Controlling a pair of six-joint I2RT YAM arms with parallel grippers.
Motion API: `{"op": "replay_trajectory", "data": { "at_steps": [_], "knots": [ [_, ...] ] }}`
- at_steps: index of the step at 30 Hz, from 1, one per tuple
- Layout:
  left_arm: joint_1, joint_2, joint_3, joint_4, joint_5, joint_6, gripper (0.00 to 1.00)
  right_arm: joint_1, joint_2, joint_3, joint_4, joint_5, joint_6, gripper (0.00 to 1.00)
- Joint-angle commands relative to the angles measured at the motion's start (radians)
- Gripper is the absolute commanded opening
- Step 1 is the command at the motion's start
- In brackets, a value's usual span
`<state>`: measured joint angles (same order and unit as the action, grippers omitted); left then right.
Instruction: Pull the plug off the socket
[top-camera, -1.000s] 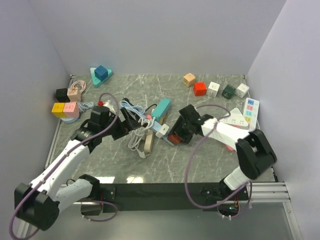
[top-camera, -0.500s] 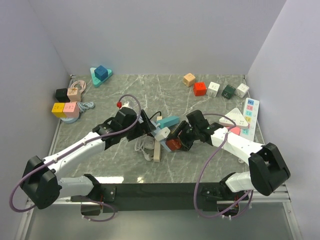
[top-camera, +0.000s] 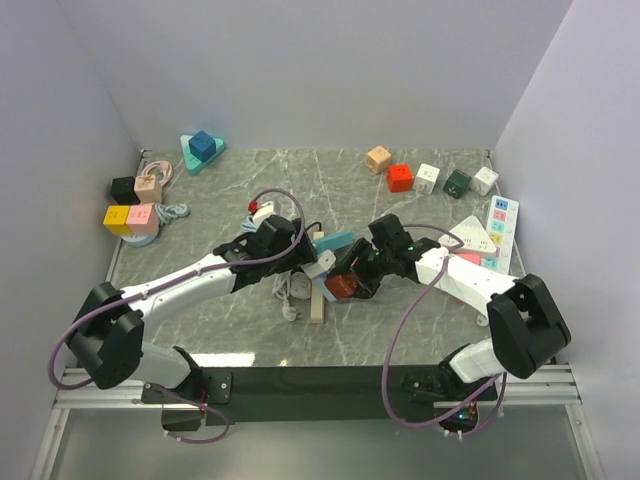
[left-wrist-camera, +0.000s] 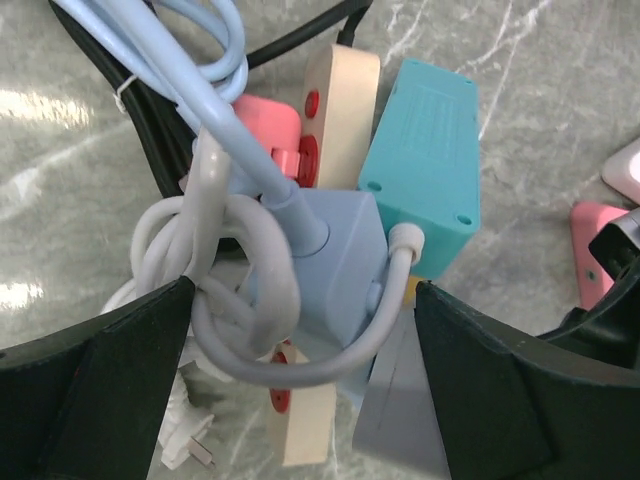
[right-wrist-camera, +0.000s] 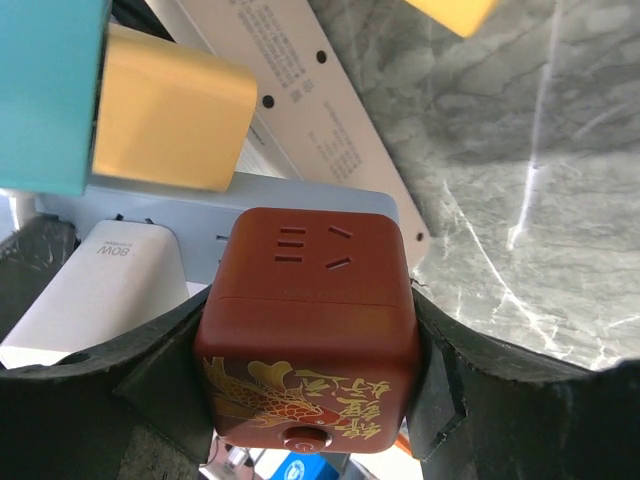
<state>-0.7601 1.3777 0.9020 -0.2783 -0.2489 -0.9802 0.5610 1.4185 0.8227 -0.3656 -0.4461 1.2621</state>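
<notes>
**Two arms meet over tangled power strips**

Near the centre of the worktop (top-camera: 250, 330), the right pincer (right-wrist-camera: 305, 340) is clenched on a red cube socket (right-wrist-camera: 305, 300). The socket sits against a pale blue strip (right-wrist-camera: 300, 195). The left pincer (left-wrist-camera: 305, 300) is released, with its fingers spread wide on either side of a pale blue plug (left-wrist-camera: 335, 255) and its cord. A teal power strip (left-wrist-camera: 425, 160) lies just beside the plug, at its 1 o'clock.
</notes>
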Motion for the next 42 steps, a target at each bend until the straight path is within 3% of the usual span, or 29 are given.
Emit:
{"op": "replay_trajectory", "data": {
  "at_steps": [1,3,4,5,8,13,18,20,24,26,32,34,37,42],
  "knots": [
    [-0.019,0.052,0.058,0.126,-0.023,0.035,0.97,0.039,-0.006,0.139,0.221,-0.318,-0.118,0.00],
    [-0.024,0.080,0.072,0.152,-0.016,0.052,0.84,0.048,0.003,0.159,0.217,-0.333,-0.133,0.00],
    [-0.022,0.087,0.074,0.159,-0.013,0.060,0.72,0.051,0.014,0.162,0.218,-0.341,-0.136,0.00],
    [-0.022,0.098,0.077,0.165,-0.019,0.061,0.45,0.053,0.020,0.170,0.223,-0.347,-0.138,0.00],
    [-0.024,0.109,0.078,0.151,-0.064,0.054,0.01,0.053,0.037,0.177,0.223,-0.378,-0.151,0.00],
    [-0.019,0.090,0.058,0.113,-0.157,0.063,0.00,0.037,-0.001,0.155,0.215,-0.396,-0.167,0.00],
    [0.042,0.024,-0.040,0.108,-0.197,0.135,0.00,-0.146,-0.110,0.090,0.153,-0.437,-0.223,0.00],
    [0.083,-0.017,-0.081,0.113,-0.197,0.159,0.00,-0.270,-0.136,0.110,0.018,-0.454,-0.297,0.00],
    [0.145,-0.069,-0.173,0.122,-0.182,0.199,0.01,-0.377,-0.083,0.220,-0.266,-0.427,-0.591,0.00],
    [0.168,-0.081,-0.190,0.123,-0.168,0.210,0.00,-0.383,-0.024,0.295,-0.392,-0.396,-0.705,0.00],
    [0.177,-0.080,-0.169,0.117,-0.153,0.221,0.01,-0.385,0.074,0.389,-0.539,-0.306,-0.857,0.00],
    [0.179,-0.071,-0.157,0.111,-0.150,0.232,0.00,-0.383,0.094,0.423,-0.607,-0.202,-0.895,0.00],
    [0.179,-0.059,-0.137,0.094,-0.153,0.242,0.01,-0.375,0.096,0.423,-0.638,-0.106,-0.931,0.00],
    [0.180,-0.042,-0.127,0.085,-0.167,0.253,0.01,-0.365,0.060,0.372,-0.586,-0.091,-0.928,0.00]
  ]
}}
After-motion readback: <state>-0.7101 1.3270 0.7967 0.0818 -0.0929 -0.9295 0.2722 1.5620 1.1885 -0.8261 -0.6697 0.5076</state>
